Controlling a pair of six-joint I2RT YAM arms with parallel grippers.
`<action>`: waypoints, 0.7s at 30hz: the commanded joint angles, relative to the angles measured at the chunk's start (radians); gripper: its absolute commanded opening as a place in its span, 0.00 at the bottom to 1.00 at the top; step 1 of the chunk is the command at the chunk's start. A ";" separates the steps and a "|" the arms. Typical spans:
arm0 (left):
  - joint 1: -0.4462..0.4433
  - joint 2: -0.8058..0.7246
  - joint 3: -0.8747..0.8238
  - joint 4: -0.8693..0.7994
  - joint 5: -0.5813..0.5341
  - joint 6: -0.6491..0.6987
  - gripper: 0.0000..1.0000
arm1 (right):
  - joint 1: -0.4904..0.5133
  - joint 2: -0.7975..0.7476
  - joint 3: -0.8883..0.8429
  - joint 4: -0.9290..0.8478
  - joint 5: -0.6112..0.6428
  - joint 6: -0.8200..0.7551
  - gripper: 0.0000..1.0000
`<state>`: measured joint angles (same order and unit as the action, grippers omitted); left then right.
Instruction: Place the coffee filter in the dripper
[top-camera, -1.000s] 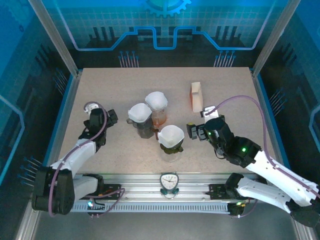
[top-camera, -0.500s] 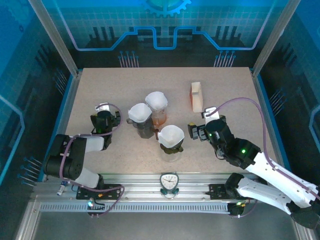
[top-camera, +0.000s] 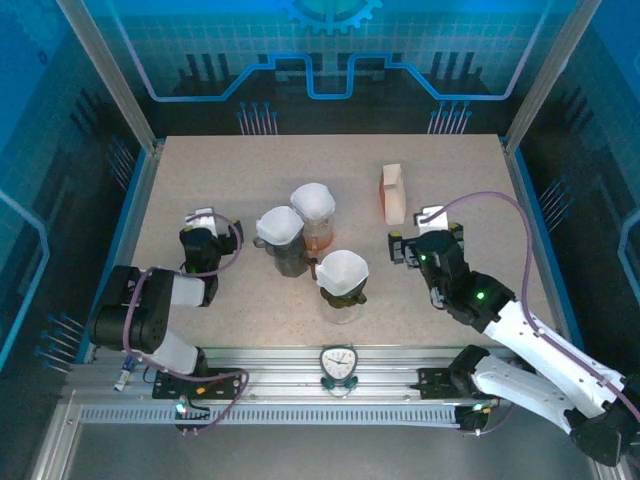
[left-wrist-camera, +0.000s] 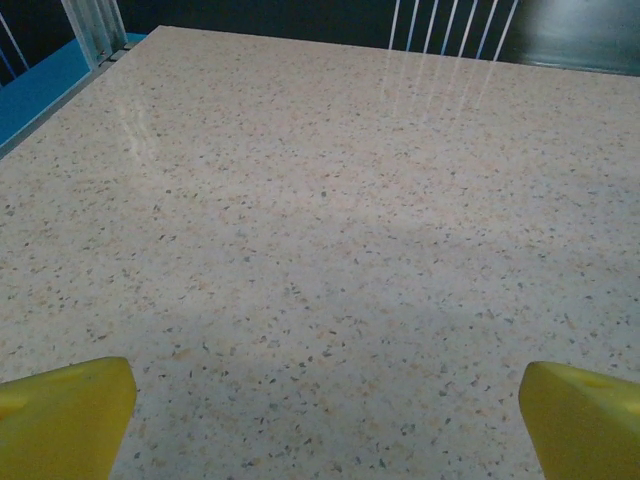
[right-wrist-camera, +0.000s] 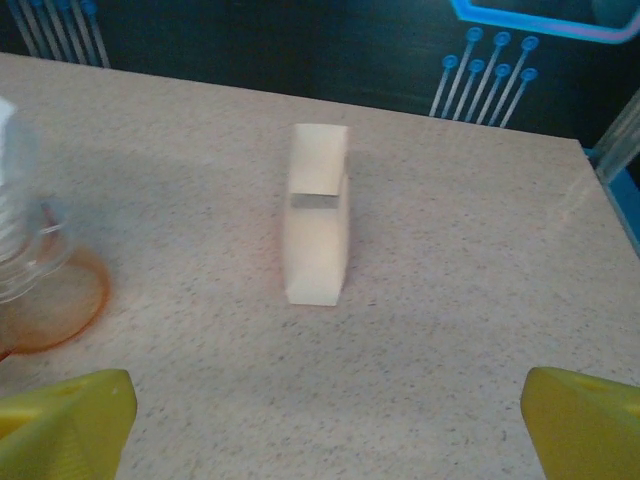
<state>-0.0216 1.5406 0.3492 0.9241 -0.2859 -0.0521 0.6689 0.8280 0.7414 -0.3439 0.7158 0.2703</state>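
Note:
Three drippers stand mid-table, each with a white paper filter in it: a dark one (top-camera: 280, 229), an orange one (top-camera: 314, 207) and a front one (top-camera: 343, 274) on a glass. A cream stack of folded filters (top-camera: 393, 193) (right-wrist-camera: 318, 215) stands upright at the back right. My right gripper (top-camera: 418, 245) (right-wrist-camera: 325, 425) sits just in front of that stack, open and holding nothing, its yellow fingertips (right-wrist-camera: 65, 415) wide apart. My left gripper (top-camera: 205, 238) (left-wrist-camera: 325, 425) is left of the drippers, open over bare table.
The orange dripper's base (right-wrist-camera: 50, 300) sits at the left of the right wrist view. Blue rails (top-camera: 133, 215) border the table on both sides. A small clock (top-camera: 338, 362) is fixed to the front rail.
The left arm has folded back toward its base, its gripper staying left of the drippers. The right gripper has turned away from the front dripper and moved right, facing the filter stack.

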 joint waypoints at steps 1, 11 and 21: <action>0.000 0.011 0.006 0.050 0.026 0.008 0.99 | -0.100 -0.001 -0.043 0.118 -0.030 -0.053 1.00; 0.000 0.009 0.006 0.047 0.023 0.008 0.99 | -0.390 0.181 -0.278 0.636 -0.211 -0.229 1.00; -0.001 0.010 0.007 0.046 0.023 0.010 0.99 | -0.532 0.566 -0.329 1.075 -0.352 -0.264 1.00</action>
<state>-0.0216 1.5406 0.3492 0.9264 -0.2783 -0.0513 0.1608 1.3495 0.4210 0.5175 0.4232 0.0326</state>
